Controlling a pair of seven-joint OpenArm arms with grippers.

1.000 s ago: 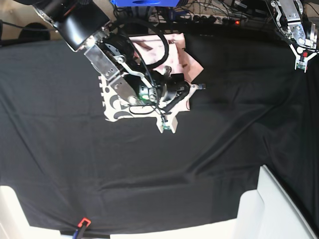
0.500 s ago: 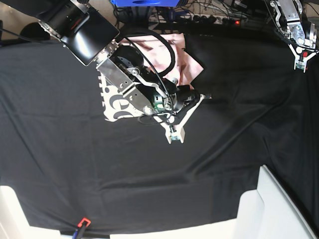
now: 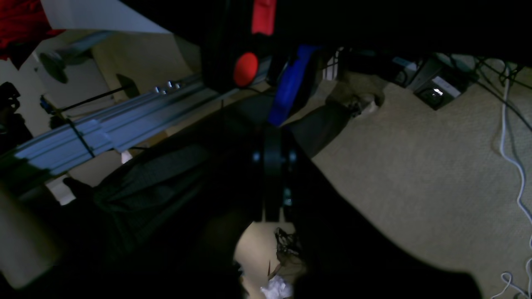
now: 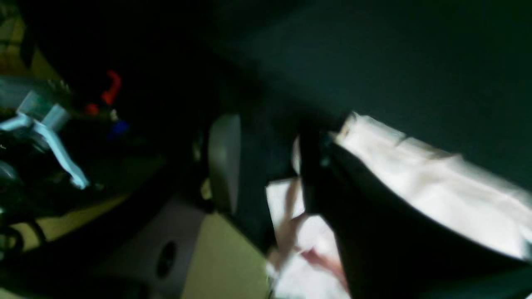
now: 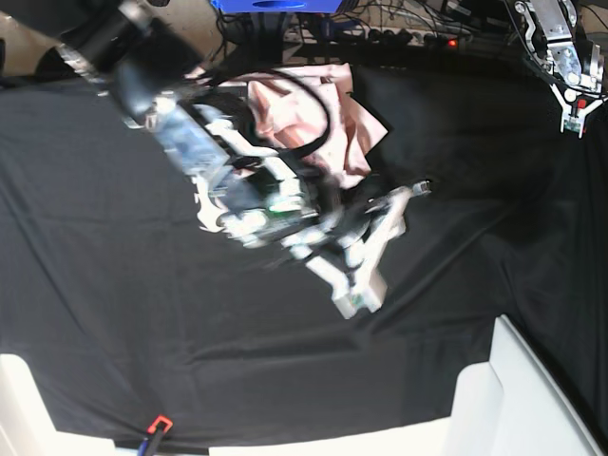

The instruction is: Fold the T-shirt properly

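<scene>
The T-shirt (image 5: 302,103) lies bunched at the back of the black table cloth (image 5: 114,285), pale pink, and my right arm covers much of it. My right gripper (image 5: 385,245) is blurred by motion just to the right of the shirt, over the cloth, with its jaws spread apart. The right wrist view shows the right gripper (image 4: 268,166) open, and pale T-shirt (image 4: 419,187) fabric lies beside and below the fingers (image 4: 224,162). My left gripper (image 5: 573,112) hangs shut and empty at the far right back corner, away from the shirt. In the left wrist view the left gripper (image 3: 272,187) is closed above the floor.
White surfaces (image 5: 518,399) stand at the front right and front left corners. A small red and black item (image 5: 158,425) lies at the front edge. Cables and a power strip (image 5: 418,36) run behind the table, next to a blue object (image 5: 271,5).
My right arm has swung to the right and towards the front, off the shirt. Its jaws have gone from shut to spread apart. The left arm has not moved.
</scene>
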